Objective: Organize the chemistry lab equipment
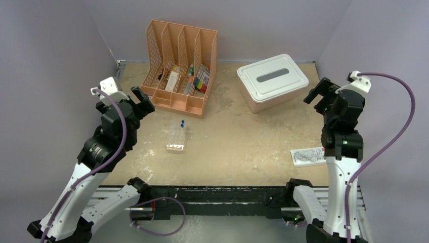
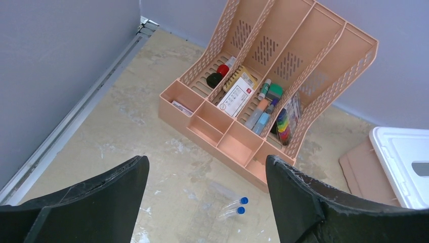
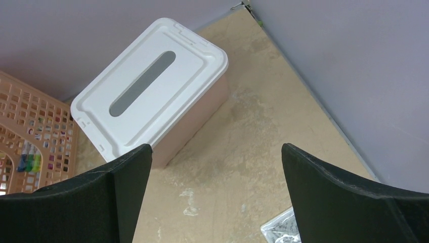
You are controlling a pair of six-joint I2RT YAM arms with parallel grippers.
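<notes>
Top external: left gripper [image 1: 143, 99] gaped wide, empty; right gripper [image 1: 314, 94] likewise; blue-capped tubes [image 1: 182, 123] by white rack [image 1: 175, 142].

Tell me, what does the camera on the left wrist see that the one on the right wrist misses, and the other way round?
Only the left wrist view shows the two blue-capped clear tubes, the open left gripper, and a look down into the slots of the peach organizer, with bottles and boxes inside. Only the right wrist view shows the open right gripper and a clear printed packet at its bottom edge. Both show the peach organizer and the pink tub. Each catches only part of one of them.
</notes>
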